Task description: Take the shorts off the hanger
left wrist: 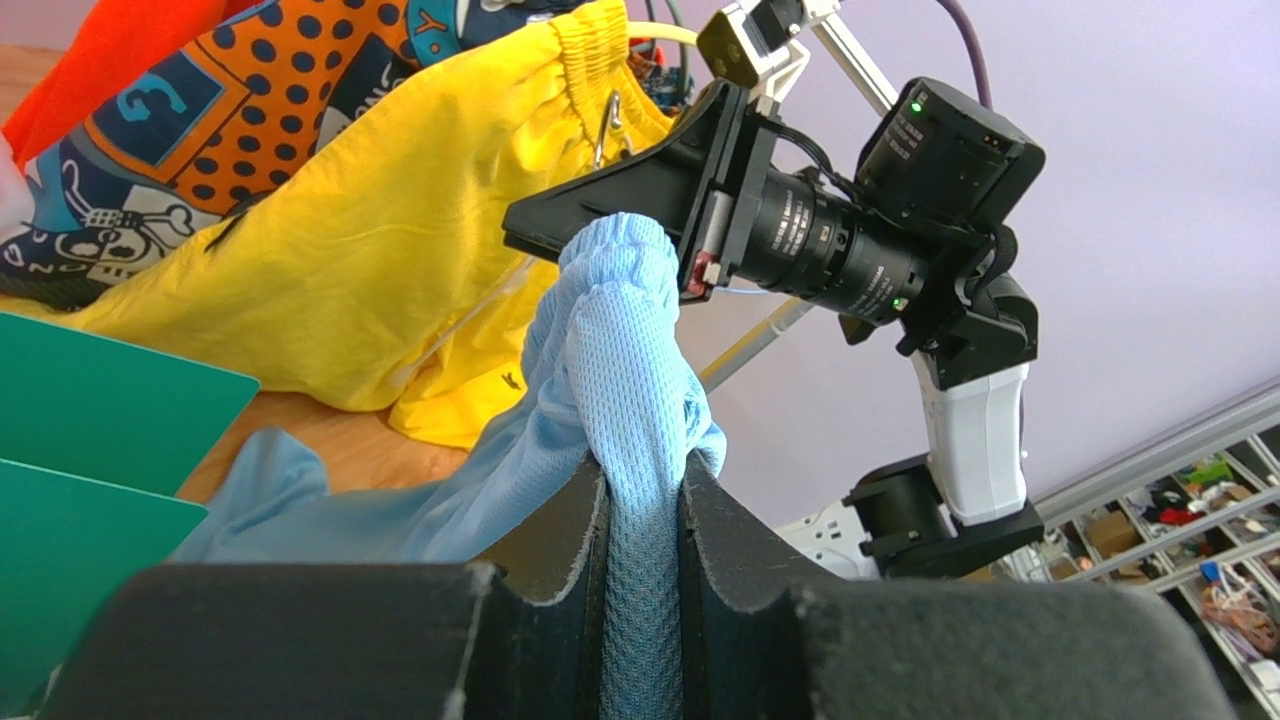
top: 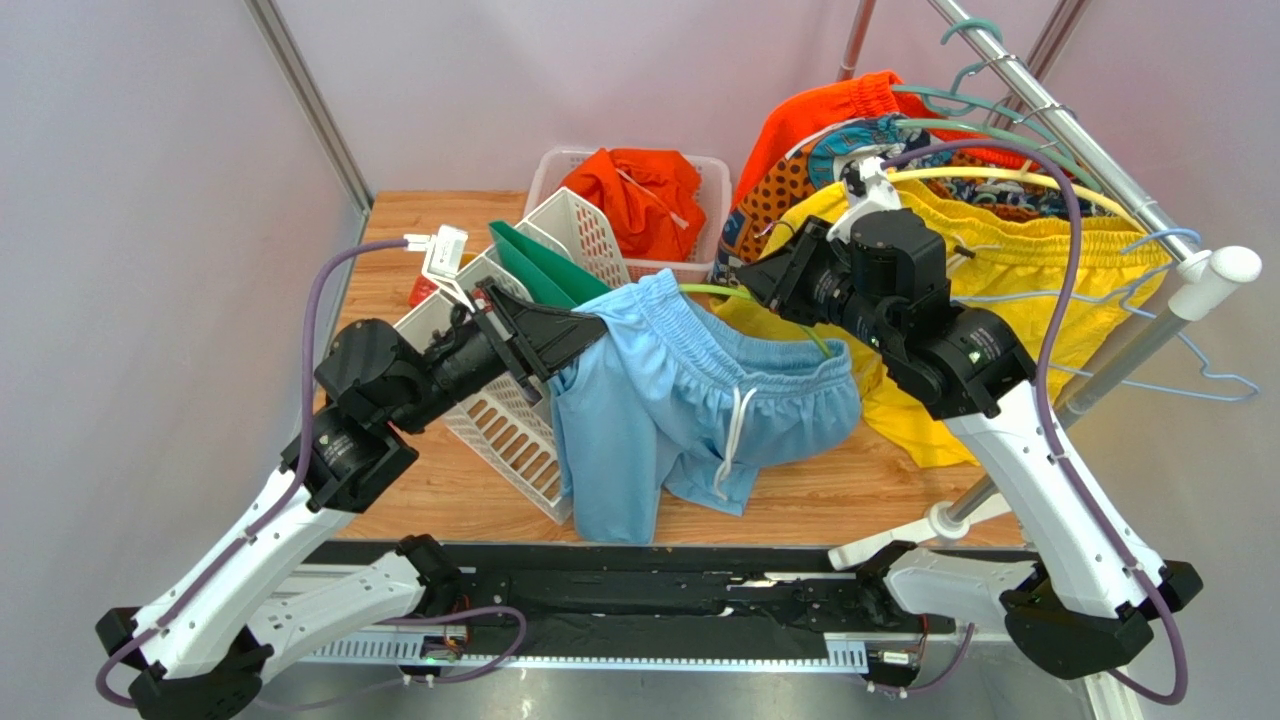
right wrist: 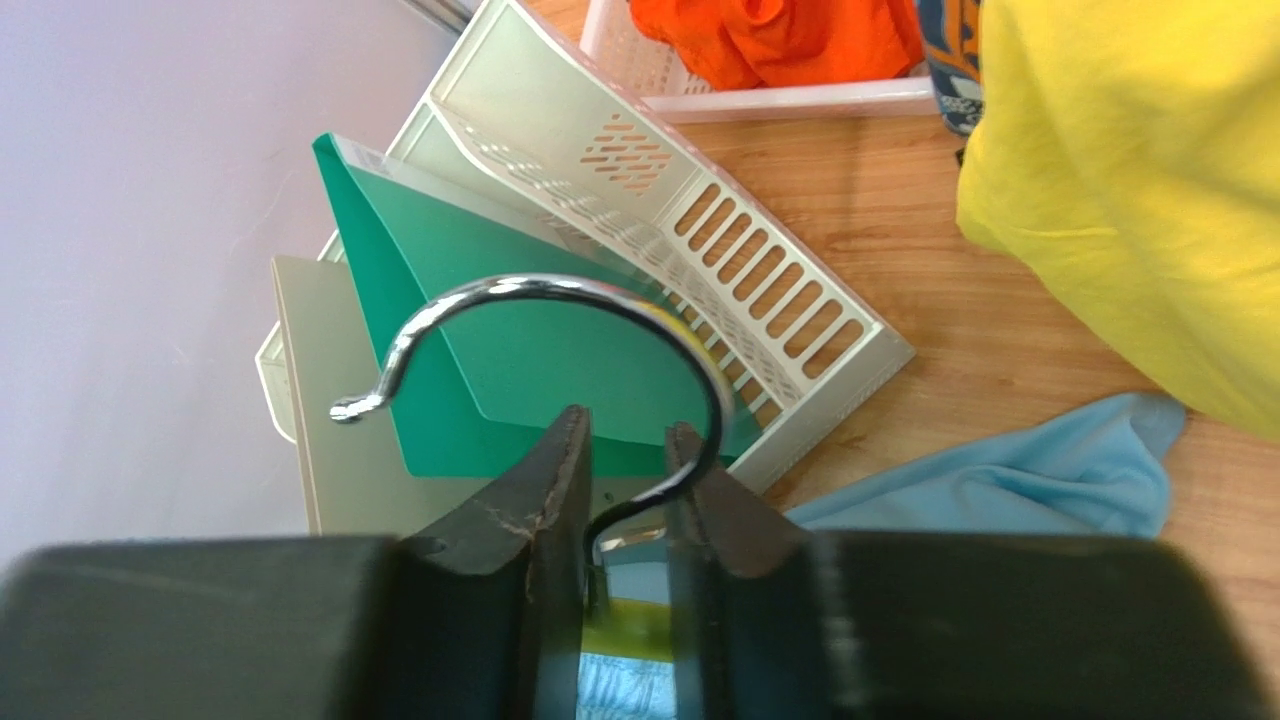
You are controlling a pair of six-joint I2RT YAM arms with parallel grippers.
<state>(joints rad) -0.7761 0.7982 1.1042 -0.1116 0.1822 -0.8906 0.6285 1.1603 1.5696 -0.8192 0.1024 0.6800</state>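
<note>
The light blue shorts (top: pixel 691 405) with a white drawstring hang above the table's middle on a yellow-green hanger (top: pixel 744 300). My left gripper (top: pixel 579 333) is shut just below their elastic waistband (left wrist: pixel 624 345), the mesh cloth pinched between its fingers (left wrist: pixel 571 525). My right gripper (top: pixel 756 282) stands at the middle of the waist, its jaws closed to a narrow slot around the neck of the hanger's metal hook (right wrist: pixel 526 285). The bright orange shorts (top: pixel 646 195) lie in the white basket (top: pixel 559 168) at the back.
A white slatted rack (top: pixel 511 428) with green folders (top: pixel 541 263) leans under my left arm. On the right, a clothes rail (top: pixel 1082 143) carries a yellow pair (top: pixel 1022 240), a patterned pair (top: pixel 796 173) and bare hangers (top: pixel 1202 375).
</note>
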